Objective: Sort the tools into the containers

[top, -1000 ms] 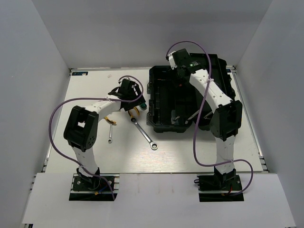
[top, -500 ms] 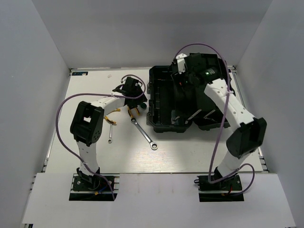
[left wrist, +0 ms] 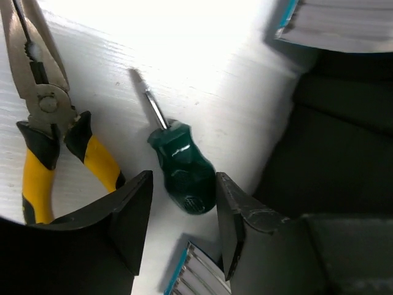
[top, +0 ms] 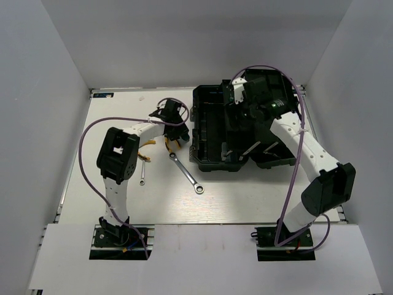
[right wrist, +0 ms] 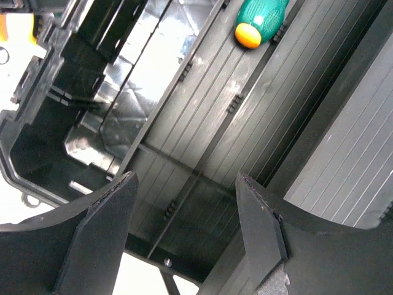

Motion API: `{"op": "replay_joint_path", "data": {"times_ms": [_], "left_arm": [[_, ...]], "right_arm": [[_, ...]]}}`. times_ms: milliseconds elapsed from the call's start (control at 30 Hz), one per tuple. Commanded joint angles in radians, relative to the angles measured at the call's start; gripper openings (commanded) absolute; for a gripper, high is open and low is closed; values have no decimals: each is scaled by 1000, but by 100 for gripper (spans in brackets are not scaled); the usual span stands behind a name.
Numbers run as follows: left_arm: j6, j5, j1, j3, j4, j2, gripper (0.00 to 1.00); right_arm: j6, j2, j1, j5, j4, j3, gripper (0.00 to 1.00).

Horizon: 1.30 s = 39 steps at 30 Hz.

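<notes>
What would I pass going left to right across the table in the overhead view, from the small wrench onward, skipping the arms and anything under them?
small wrench → ratchet wrench → toolbox

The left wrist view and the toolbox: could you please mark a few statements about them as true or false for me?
1. The left gripper has a finger on each side of a green-handled screwdriver lying on the table. True.
2. The yellow-handled pliers are in the toolbox. False: they lie on the table beside that screwdriver.
3. A second green screwdriver, with an orange end, lies inside the toolbox. True.
4. The right gripper holds the long wrench. False: its jaws are open and empty over the toolbox, and the wrench lies on the table.
</notes>
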Motion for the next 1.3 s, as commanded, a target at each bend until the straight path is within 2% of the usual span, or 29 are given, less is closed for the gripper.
{"op": "replay_joint_path", "data": {"times_ms": [0,100,267,367,400,500,633,733,967,1033,1167,1267], "left_arm": [[-6,-32,-4,31,-25,2,56],[-15,-32,-4,40,-25,37,60],[-15,-43,-4,88,-56,79,60],[-15,-52,-4,97,-74,93,48],[-15,-63,-4,97,-74,93,40],[-6,-63,-4,86,-74,93,24],[24,-63,6,77,-74,45,14],[92,-123,6,86,-74,-33,6],[204,-207,-5,86,-64,-237,4],[227,-175,-5,77,-10,-274,4],[310,73,-24,100,67,-298,1],[337,264,-50,158,136,-248,0]], "right_arm": [[18,-76,-3,-26,41,-25,71],[20,-88,-7,-30,43,-43,71],[34,-131,-5,-33,42,-69,71],[35,-157,-7,-35,41,-91,71],[37,-165,-7,-35,43,-100,71],[37,-193,-10,-64,35,-115,71],[38,-226,-8,-76,23,-135,71],[37,-256,-13,-81,20,-157,71],[37,-306,-17,-72,28,-197,71],[38,-317,-22,-69,29,-207,71],[38,-332,-34,-55,35,-224,71],[31,-348,-39,-14,40,-235,71]]}}
